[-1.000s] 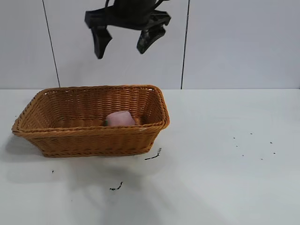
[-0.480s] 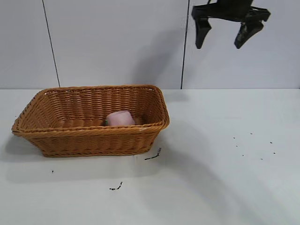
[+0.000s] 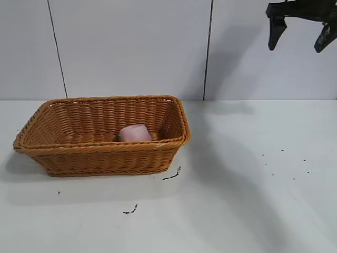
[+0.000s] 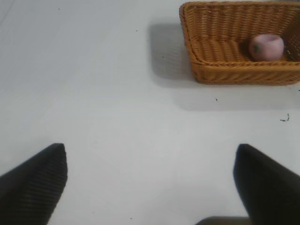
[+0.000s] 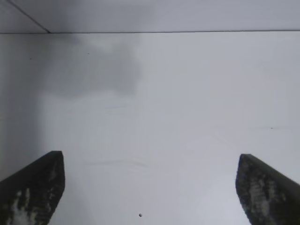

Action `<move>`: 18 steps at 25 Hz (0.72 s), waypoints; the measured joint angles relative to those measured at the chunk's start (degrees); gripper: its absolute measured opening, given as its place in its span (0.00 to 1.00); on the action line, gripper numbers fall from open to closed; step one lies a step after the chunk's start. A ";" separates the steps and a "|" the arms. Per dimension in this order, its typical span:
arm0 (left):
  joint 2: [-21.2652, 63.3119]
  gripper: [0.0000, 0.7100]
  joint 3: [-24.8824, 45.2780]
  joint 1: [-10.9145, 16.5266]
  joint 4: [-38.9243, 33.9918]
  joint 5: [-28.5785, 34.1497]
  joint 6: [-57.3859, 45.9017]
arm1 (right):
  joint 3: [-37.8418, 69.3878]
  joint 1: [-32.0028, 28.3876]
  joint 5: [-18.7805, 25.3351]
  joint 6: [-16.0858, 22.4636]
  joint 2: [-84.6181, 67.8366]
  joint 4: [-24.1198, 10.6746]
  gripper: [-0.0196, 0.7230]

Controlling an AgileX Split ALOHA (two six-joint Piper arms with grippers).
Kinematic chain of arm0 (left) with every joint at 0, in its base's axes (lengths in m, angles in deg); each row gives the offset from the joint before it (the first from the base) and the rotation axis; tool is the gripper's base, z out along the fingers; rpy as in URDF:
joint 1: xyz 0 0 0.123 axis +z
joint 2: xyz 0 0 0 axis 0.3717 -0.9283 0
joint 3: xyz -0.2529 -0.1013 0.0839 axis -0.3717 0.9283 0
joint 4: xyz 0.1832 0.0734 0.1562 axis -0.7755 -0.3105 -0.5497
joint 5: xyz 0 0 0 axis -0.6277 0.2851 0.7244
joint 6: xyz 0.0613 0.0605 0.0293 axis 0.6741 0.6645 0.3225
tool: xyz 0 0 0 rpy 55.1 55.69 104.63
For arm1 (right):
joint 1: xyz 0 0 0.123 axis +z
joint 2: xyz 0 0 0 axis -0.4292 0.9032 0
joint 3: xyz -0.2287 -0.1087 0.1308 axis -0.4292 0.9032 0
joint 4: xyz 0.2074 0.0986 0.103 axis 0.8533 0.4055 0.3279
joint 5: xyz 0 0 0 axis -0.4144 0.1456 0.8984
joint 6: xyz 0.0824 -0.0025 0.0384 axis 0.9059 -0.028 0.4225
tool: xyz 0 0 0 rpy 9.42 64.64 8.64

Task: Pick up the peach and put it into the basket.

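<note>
My right tool point(image 3: 300, 38) hangs high at the far right, fingers spread apart, empty. My left tool point(image 4: 150, 185) hovers over bare table point(image 4: 103, 93), also spread wide. The peach point(image 3: 135, 133) lies inside the basket point(image 3: 100, 155), near its right end.

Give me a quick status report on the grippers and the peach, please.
Right gripper open, high, right of basket. Left gripper open, empty. Peach in basket. Nothing in the way.
</note>
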 joint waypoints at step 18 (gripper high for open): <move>0.00 0.98 0.00 0.00 0.00 0.00 0.00 | 47.26 0.00 0.12 0.00 -55.08 0.00 0.96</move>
